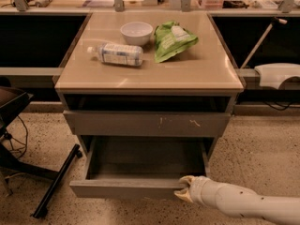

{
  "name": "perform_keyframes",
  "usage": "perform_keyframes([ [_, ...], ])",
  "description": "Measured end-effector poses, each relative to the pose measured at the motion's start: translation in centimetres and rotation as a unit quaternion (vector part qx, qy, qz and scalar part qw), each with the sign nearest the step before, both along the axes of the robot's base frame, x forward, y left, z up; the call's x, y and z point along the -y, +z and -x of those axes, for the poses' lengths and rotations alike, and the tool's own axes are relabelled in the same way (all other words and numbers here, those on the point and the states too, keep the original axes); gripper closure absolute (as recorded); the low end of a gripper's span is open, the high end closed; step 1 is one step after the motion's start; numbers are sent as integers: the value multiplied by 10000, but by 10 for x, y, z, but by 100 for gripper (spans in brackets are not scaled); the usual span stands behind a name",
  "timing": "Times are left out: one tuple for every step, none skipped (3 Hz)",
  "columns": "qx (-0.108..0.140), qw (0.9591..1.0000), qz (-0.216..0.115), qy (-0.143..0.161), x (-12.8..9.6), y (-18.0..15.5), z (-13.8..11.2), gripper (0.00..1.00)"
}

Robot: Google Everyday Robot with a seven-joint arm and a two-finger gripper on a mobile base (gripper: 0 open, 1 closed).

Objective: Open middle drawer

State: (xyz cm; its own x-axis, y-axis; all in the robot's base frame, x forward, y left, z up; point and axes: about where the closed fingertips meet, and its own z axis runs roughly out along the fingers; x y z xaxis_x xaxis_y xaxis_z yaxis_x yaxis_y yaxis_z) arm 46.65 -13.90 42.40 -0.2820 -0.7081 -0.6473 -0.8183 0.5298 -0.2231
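The middle drawer [126, 189] is a plain grey flat front without a handle. It stands pulled well out of the cabinet toward me, and its grey box interior [145, 156] looks bare. My gripper [185, 191] comes in from the lower right on a pale arm. It is at the right end of the drawer's front panel and shut on that panel's edge. Above it, the grey drawer front with white scratch marks [145, 123] is partly open.
The tan cabinet top [211, 74] holds a white bowl [136, 33], a plastic bottle lying on its side [116, 54] and a green bag [171, 40]. A black chair base and leg [56, 182] sit on the floor at left. A white object [276, 74] juts in at right.
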Motion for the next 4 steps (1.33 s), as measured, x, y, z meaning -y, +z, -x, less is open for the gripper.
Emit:
perform_keyframes([
  [1, 10000, 0, 2, 0, 4, 1, 100],
  [271, 9992, -12, 298, -14, -1, 25, 100],
  [336, 9987, -34, 389, -19, 4, 34, 100],
  [335, 9987, -35, 389, -19, 4, 34, 100],
])
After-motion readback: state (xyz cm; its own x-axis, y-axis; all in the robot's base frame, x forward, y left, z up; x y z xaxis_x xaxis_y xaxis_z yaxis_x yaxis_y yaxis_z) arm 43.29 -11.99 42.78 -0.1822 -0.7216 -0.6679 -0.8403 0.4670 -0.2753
